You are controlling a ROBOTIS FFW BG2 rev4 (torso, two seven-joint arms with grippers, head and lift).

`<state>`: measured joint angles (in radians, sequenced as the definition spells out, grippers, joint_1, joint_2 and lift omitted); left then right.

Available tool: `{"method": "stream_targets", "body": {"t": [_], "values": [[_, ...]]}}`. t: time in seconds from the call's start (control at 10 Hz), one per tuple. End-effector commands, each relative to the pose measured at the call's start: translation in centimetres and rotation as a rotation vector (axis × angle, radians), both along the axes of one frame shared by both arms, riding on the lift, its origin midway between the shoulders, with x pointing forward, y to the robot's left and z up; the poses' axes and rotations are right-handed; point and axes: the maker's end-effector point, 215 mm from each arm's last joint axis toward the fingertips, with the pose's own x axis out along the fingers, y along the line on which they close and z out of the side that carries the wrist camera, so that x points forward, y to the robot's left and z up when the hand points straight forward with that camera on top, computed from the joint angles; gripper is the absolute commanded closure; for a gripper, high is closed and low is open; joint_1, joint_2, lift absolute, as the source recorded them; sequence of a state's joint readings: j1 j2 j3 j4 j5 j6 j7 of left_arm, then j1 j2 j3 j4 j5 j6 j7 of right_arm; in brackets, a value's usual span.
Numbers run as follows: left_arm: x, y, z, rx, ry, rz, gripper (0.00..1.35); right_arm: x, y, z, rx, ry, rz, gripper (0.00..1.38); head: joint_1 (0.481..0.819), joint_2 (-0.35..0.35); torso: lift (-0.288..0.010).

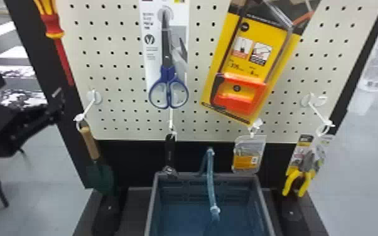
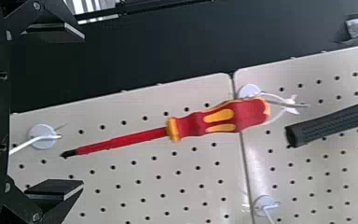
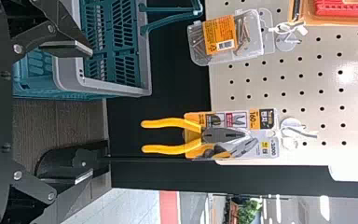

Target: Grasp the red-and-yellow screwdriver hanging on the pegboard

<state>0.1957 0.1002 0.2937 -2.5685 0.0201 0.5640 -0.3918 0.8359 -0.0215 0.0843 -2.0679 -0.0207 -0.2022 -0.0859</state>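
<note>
In the head view my left gripper (image 1: 25, 89) is at the left edge, below and left of the red-and-yellow screwdriver (image 1: 52, 24), which hangs shaft-down at the pegboard's upper left. The left wrist view has the left gripper (image 2: 81, 111) open, its fingers wide apart. There the screwdriver (image 2: 220, 119) hangs by its handle end from a white hook (image 2: 279, 103); its dark tip points toward the gripper and lies nearer the lower-pictured finger. Nothing is held. The right gripper (image 3: 86, 112) stands open in the right wrist view, facing the pliers (image 3: 168, 149) and basket, away from the screwdriver.
Scissors (image 1: 168, 91) and a yellow package (image 1: 248, 59) hang on the pegboard (image 1: 119, 69). Lower down hang a trowel (image 1: 90, 142), a black-handled tool (image 1: 170, 150) and a clear case (image 1: 249, 153). A basket (image 1: 150, 213) stands below. A black ribbed handle (image 2: 335, 122) hangs near the screwdriver.
</note>
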Motion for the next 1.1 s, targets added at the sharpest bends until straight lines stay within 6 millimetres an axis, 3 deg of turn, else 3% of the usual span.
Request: {"method": "stream_targets", "body": {"t": [0.0,0.5,1.0], "values": [[0.0,-0.3,2.1,-0.010,-0.010,-0.026,0.19,0.2,0.0,0.1,-0.004,-0.002,0.001,0.37,0.549,0.000,-0.100],[0.9,-3.4,7.1,0.022,-0.035,-0.160,0.19,1.0,0.3,0.6,-0.011,-0.017,0.017,0.37,0.549,0.000,-0.100],[1.7,-6.0,9.5,0.014,0.001,-0.275,0.19,1.5,0.7,0.9,-0.012,-0.024,0.028,0.37,0.549,0.000,-0.100]]}}
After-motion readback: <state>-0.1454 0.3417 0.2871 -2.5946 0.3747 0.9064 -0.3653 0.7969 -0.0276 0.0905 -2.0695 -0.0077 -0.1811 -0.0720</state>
